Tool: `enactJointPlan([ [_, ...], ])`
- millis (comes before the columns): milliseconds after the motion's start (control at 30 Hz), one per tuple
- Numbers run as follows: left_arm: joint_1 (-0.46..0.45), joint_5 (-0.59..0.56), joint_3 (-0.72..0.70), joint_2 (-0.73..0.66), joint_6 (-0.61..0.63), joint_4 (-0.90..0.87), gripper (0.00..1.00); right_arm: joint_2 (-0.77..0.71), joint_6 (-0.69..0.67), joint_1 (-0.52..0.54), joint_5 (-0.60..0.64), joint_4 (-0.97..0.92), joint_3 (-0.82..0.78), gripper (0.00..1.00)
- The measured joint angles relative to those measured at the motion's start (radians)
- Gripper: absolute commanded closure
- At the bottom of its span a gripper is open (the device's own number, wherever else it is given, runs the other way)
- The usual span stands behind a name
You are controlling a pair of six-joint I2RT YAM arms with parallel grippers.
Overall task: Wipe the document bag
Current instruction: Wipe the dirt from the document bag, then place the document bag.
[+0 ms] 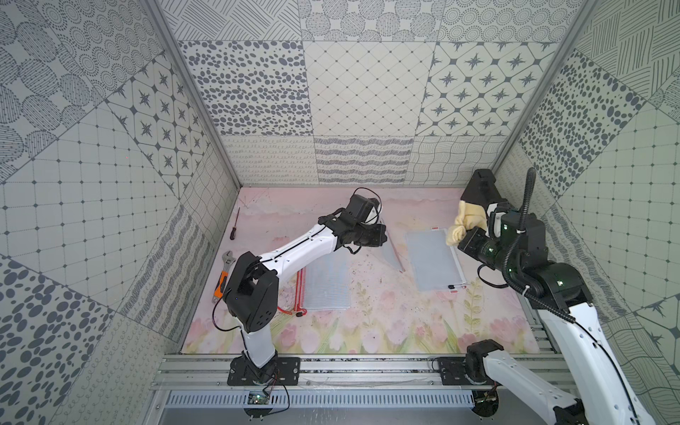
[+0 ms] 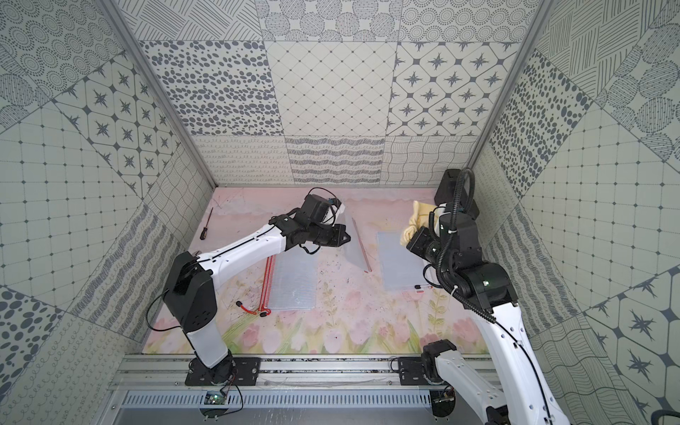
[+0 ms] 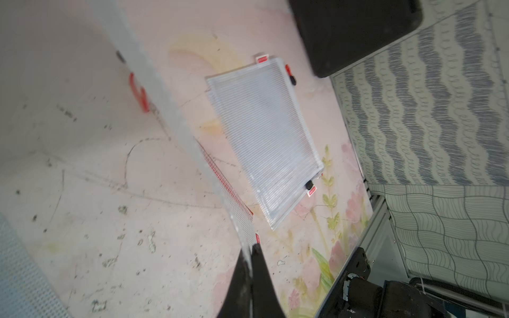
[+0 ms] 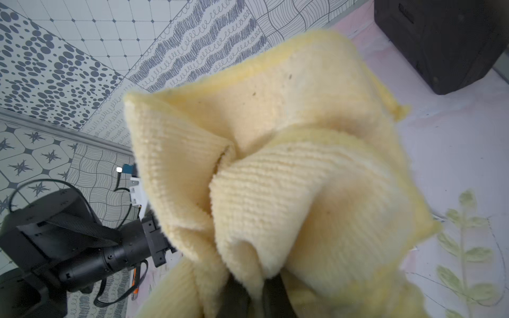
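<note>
My left gripper (image 3: 252, 253) is shut on the corner of a translucent document bag (image 3: 176, 115) with a red zipper and holds it up edge-on above the table's middle. Both top views show this held document bag (image 1: 393, 254) (image 2: 356, 247) tilted beside the left gripper (image 1: 382, 235). A second document bag (image 1: 434, 259) (image 3: 264, 137) lies flat to the right. My right gripper (image 4: 259, 291) is shut on a bunched yellow cloth (image 4: 275, 165) (image 1: 464, 220), above that flat bag's far right corner. The cloth hides its fingertips.
A stack of document bags with red zippers (image 1: 327, 283) lies under the left arm. An orange-handled wrench (image 1: 225, 272) and a screwdriver (image 1: 234, 224) lie along the left wall. A black box (image 1: 480, 187) stands in the back right corner. Dirt specks dot the flowered mat (image 1: 386, 323).
</note>
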Motion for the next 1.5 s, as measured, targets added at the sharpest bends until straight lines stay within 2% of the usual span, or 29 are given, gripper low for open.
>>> enactJointPlan([
  [233, -0.026, 0.198, 0.397, 0.159, 0.148, -0.124, 1.00, -0.044, -0.001, -0.016, 0.082, -0.091, -0.008, 1.00],
  [400, -0.073, 0.307, 0.667, 0.349, 0.212, -0.181, 1.00, -0.086, -0.009, -0.017, 0.139, -0.134, -0.006, 1.00],
  [567, -0.093, 0.350, 0.743, 0.505, 0.189, -0.172, 1.00, -0.103, -0.026, -0.018, 0.180, -0.176, 0.000, 1.00],
  [667, -0.103, 0.340, 0.686, 0.555, 0.145, -0.142, 1.00, -0.103, -0.037, -0.018, 0.192, -0.194, -0.001, 1.00],
  [967, -0.115, 0.227, 0.358, 0.565, -0.029, 0.058, 1.00, -0.100, -0.046, -0.018, 0.174, -0.191, -0.053, 1.00],
  [1033, -0.115, 0.198, 0.308, 0.562, -0.059, 0.091, 0.68, -0.093, -0.046, -0.019, 0.161, -0.187, -0.068, 1.00],
  [1100, -0.115, 0.158, 0.250, 0.544, -0.080, 0.114, 0.43, -0.079, -0.046, -0.019, 0.146, -0.178, -0.080, 1.00],
  [1200, -0.115, 0.079, 0.162, 0.478, -0.105, 0.126, 0.26, -0.054, -0.047, -0.019, 0.116, -0.159, -0.100, 1.00],
  [1300, -0.106, -0.020, 0.074, 0.363, -0.104, 0.126, 0.17, -0.029, -0.046, -0.019, 0.082, -0.134, -0.122, 1.00],
  [1500, -0.003, -0.209, -0.138, 0.045, -0.077, 0.108, 0.19, 0.039, -0.040, -0.019, -0.024, -0.040, -0.207, 1.00],
])
